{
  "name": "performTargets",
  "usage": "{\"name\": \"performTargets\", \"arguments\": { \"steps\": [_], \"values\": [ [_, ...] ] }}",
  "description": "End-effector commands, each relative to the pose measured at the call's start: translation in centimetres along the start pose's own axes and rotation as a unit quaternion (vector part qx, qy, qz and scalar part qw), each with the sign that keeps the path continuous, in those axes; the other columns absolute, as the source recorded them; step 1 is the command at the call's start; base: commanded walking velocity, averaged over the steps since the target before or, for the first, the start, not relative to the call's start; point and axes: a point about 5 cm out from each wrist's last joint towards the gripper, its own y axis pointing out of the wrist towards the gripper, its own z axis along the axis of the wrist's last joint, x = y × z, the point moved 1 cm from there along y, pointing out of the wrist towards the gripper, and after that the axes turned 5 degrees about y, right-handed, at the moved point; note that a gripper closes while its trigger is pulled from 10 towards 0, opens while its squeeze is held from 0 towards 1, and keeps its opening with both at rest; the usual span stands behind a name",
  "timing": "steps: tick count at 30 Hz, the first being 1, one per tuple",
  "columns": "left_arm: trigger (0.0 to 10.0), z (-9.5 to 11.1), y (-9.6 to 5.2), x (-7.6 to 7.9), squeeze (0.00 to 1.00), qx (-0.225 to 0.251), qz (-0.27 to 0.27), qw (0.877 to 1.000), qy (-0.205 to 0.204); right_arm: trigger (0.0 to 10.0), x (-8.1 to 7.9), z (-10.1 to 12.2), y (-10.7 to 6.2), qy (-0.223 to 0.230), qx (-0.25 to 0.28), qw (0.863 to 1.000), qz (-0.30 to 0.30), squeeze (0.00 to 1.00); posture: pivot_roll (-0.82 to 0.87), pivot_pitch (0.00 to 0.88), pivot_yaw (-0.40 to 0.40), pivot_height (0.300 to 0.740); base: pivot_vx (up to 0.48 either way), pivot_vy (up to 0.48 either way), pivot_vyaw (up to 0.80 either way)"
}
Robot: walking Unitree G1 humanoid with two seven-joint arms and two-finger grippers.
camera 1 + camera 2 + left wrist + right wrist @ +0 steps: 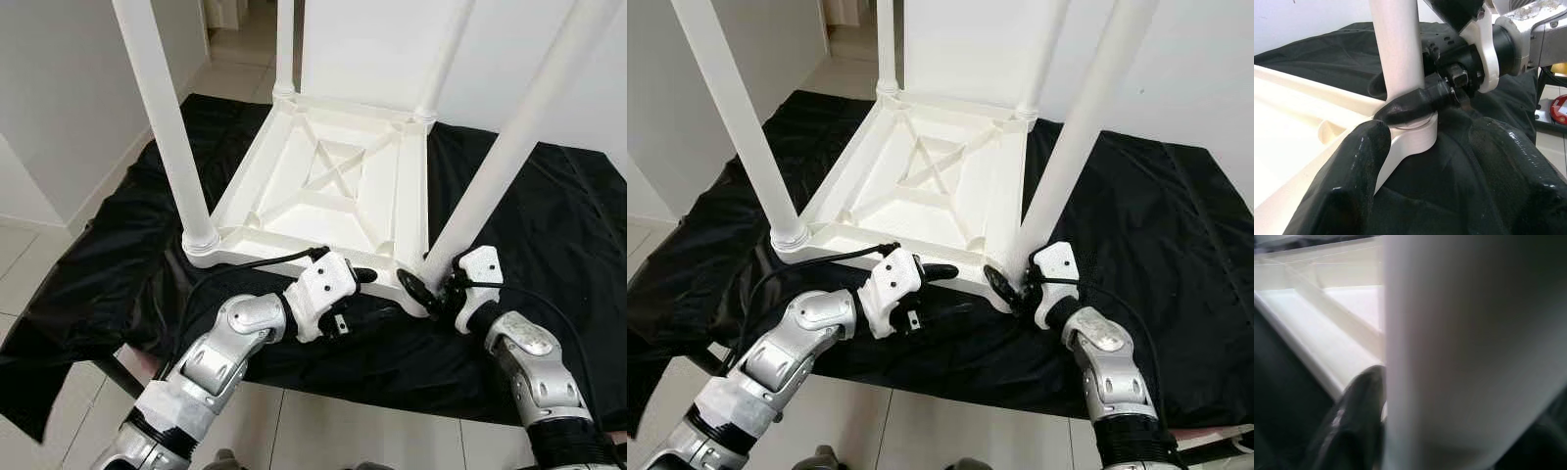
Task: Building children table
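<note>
White table (333, 176) upside down on black cloth (558, 235). My right gripper (428, 286) pinches near-right leg (509, 147) low at corner. My left gripper (364, 277), fingers spread, steadies near edge. Best: twist leg slowly, keep straight, hold frame still.

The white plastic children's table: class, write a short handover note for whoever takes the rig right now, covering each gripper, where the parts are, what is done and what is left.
Right gripper: fingers shut around the base of the near-right white round leg.
Left gripper: beside that corner, resting on the frame; open or shut cannot be told.
White plastic children's table: upside down on the black cloth, all four legs standing in their corners.
Left: check the near-right leg is tight, then turn the table upright.
</note>
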Motion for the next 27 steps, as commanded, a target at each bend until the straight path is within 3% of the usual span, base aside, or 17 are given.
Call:
{"name": "performTargets", "arguments": {
  "steps": [1, 6, 10, 11, 12, 13, 14, 16, 22, 25, 27],
  "values": [
    [10.0, -0.2, -0.1, 0.3, 0.0, -0.005, -0.017, 1.0, -0.001, 0.0, -0.2, -0.5, 0.1, 0.002, -0.013, 1.0, 0.009, 0.0, 0.06, 0.0, -0.056, 0.74, 0.0, 0.0, 0.0],
    [10.0, -0.2, -0.1, 0.4, 0.0, -0.004, -0.017, 1.0, -0.002, 0.0, -0.5, -0.8, -0.2, 0.013, -0.003, 1.0, -0.002, 0.0, 0.06, 0.0, -0.054, 0.74, 0.0, 0.0, 0.0],
    [10.0, -0.1, -0.1, 0.4, 0.0, -0.002, -0.019, 1.0, -0.002, 0.0, -0.6, -1.1, -0.6, 0.008, -0.007, 0.999, -0.043, 0.0, 0.05, 0.0, -0.051, 0.74, 0.0, 0.0, 0.0],
    [10.0, -0.1, 0.0, 0.4, 0.0, -0.002, -0.02, 1.0, -0.002, 2.7, -0.6, -1.2, -0.7, 0.004, -0.012, 0.998, -0.066, 0.0, 0.05, 0.002, -0.049, 0.74, 0.0, 0.0, 0.0],
    [10.0, -0.1, 0.0, 0.4, 0.0, -0.002, -0.022, 1.0, -0.002, 8.6, -0.5, -1.3, -0.8, 0.002, -0.014, 0.996, -0.085, 0.0, 0.04, 0.002, -0.047, 0.74, 0.0, 0.0, 0.0],
    [10.0, -0.1, 0.0, 0.4, 0.0, -0.002, -0.022, 1.0, -0.002, 8.6, -0.5, -1.3, -0.8, 0.002, -0.014, 0.996, -0.085, 0.0, 0.04, 0.002, -0.047, 0.74, 0.0, 0.0, 0.0],
    [10.0, -0.1, 0.0, 0.4, 0.0, -0.002, -0.022, 1.0, -0.002, 10.0, -0.6, -1.3, -0.9, 0.004, -0.012, 0.995, -0.098, 0.0, 0.04, 0.002, -0.046, 0.74, 0.0, 0.0, 0.0],
    [10.0, -0.1, 0.0, 0.4, 0.0, -0.002, -0.022, 1.0, -0.002, 10.0, -0.6, -1.3, -0.9, 0.004, -0.012, 0.995, -0.098, 0.0, 0.04, 0.002, -0.046, 0.74, 0.0, 0.0, 0.0],
    [10.0, -0.1, 0.1, 0.5, 0.0, 0.0, -0.026, 1.0, -0.003, 10.0, -1.5, 0.0, -1.4, 0.011, 0.024, 0.978, -0.207, 0.0, 0.03, 0.003, -0.045, 0.74, 0.0, 0.0, 0.0],
    [10.0, -0.1, 0.1, 0.5, 0.0, 0.0, -0.026, 1.0, -0.003, 10.0, -1.5, 0.0, -1.4, 0.011, 0.024, 0.978, -0.207, 0.0, 0.03, 0.003, -0.045, 0.74, 0.0, 0.0, 0.0],
    [10.0, -0.1, 0.1, 0.6, 0.0, 0.0, -0.026, 1.0, -0.003, 10.0, -1.6, 0.0, -1.5, 0.018, 0.024, 0.971, -0.238, 0.0, 0.03, 0.002, -0.045, 0.74, 0.0, 0.0, 0.0]
  ]
}}
